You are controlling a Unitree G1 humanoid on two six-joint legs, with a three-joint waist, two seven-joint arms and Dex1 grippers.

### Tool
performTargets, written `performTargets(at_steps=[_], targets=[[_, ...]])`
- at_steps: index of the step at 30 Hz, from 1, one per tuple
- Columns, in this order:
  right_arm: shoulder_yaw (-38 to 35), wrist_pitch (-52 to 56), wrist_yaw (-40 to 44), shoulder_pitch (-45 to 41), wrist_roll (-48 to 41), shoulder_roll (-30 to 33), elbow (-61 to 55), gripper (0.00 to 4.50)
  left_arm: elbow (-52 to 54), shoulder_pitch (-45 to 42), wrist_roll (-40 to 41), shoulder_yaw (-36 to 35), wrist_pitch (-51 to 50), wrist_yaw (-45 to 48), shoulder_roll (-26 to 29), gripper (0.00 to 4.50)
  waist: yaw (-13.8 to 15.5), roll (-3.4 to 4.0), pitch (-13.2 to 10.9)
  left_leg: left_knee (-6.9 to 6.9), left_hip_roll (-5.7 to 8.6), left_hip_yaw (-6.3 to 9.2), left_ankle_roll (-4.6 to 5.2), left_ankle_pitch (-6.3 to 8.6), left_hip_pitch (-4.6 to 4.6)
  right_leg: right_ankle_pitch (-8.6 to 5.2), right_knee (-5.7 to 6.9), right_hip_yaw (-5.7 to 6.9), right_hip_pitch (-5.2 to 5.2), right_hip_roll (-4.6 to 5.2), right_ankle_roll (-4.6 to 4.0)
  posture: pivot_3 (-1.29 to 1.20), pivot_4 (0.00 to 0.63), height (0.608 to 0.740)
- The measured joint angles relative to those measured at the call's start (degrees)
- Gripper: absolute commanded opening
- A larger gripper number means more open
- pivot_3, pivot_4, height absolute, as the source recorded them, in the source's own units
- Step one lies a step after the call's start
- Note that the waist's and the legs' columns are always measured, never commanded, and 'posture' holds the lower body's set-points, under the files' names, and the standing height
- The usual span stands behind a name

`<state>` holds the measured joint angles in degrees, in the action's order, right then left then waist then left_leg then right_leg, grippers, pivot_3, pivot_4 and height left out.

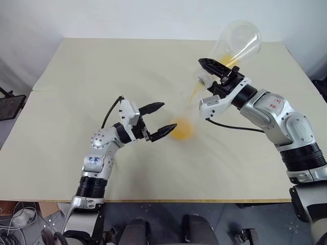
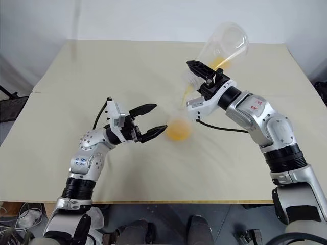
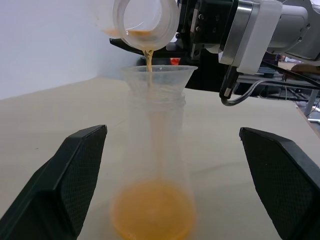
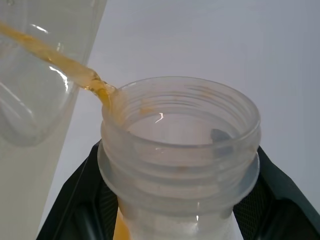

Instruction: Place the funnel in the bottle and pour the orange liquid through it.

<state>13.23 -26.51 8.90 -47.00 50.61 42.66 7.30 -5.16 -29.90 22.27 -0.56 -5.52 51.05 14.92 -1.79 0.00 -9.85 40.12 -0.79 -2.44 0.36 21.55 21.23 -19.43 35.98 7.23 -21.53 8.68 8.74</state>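
Note:
The bottle [image 3: 155, 165] stands upright on the table with the clear funnel [image 3: 159, 75] seated in its neck. A pool of orange liquid [image 3: 152, 215] lies in its base, seen from above as an orange patch [image 1: 181, 130]. My left gripper [image 1: 169, 116] is open, one finger on each side of the bottle, with gaps on both sides. My right gripper [image 1: 210, 76] is shut on the neck of a larger clear flask [image 1: 239, 41], tipped mouth-down above the funnel. A thin orange stream [image 3: 148, 60] runs from its mouth [image 4: 180, 130] into the funnel.
The beige table [image 1: 102, 66] stretches wide to the left and far side of the bottle. A black cable [image 1: 240, 127] hangs under my right wrist. A dark object [image 1: 10, 104] sits off the table's left edge.

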Motion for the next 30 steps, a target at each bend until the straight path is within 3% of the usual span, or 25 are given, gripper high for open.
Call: performTargets(at_steps=[30], targets=[[0.0, -1.1, -1.4, 0.0, 1.7, 0.5, 0.8, 2.47, 0.0, 0.0, 0.0, 0.0, 0.0, -0.2, -0.4, 4.50, 0.0, 0.00, 0.0, 0.00, 0.00, 0.00, 0.00, 0.00, 0.00, 0.00, 0.00, 0.00, 0.00, 0.00, 0.00, 0.00, 0.150, 0.740]])
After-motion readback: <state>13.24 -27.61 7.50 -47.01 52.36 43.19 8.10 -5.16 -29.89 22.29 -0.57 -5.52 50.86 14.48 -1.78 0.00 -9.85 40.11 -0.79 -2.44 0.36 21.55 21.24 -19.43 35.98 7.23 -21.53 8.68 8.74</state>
